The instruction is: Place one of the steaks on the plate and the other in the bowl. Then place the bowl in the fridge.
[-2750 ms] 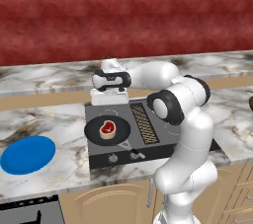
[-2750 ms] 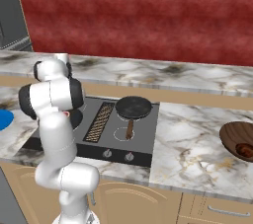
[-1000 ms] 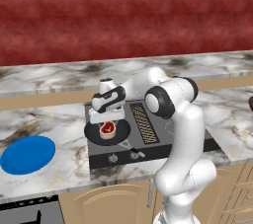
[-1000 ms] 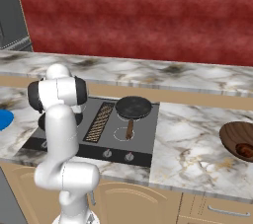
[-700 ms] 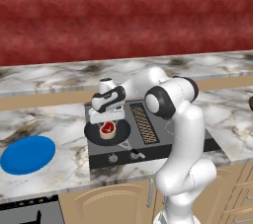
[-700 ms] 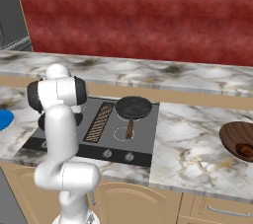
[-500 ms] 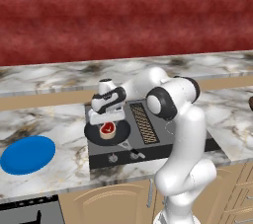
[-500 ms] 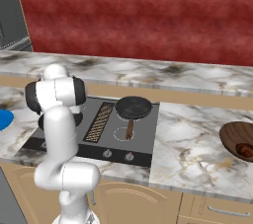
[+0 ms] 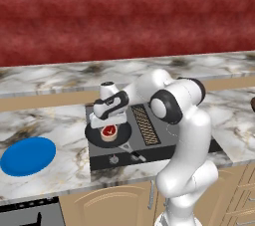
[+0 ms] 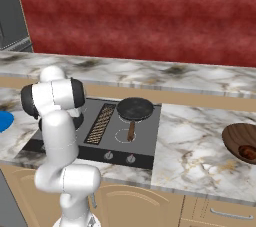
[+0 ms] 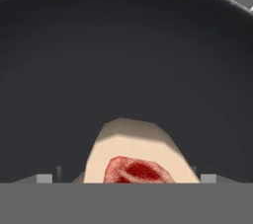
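Note:
A pink-red steak [image 9: 108, 131] with a pale fat rim lies in a black frying pan [image 9: 95, 135] on the left burner. My gripper [image 9: 107, 122] hangs just above it, open. In the hand view the steak [image 11: 133, 161] sits between the widely spread fingertips [image 11: 44, 178] of the gripper [image 11: 126, 178], with the pan's dark floor [image 11: 128, 60] beyond. The blue plate [image 9: 28, 155] lies on the counter to the left, and its edge [image 10: 4, 120] shows past the arm. The brown wooden bowl [image 10: 235, 138] stands at the far right with the dark steak [image 10: 247, 152] in it. The grey fridge [image 10: 10, 21] rises at the far left.
A second black frying pan [image 10: 135, 108] with a brown handle sits on the right burner of the dark cooktop [image 10: 150, 143]. A red wall runs behind the marble counter [image 10: 195, 136]. Wooden cabinet fronts [image 9: 104, 205] lie below the counter edge.
The hand has come down from above the cooktop to just over the steak in the pan. In the last second it has barely moved, and the jaws have stayed wide.

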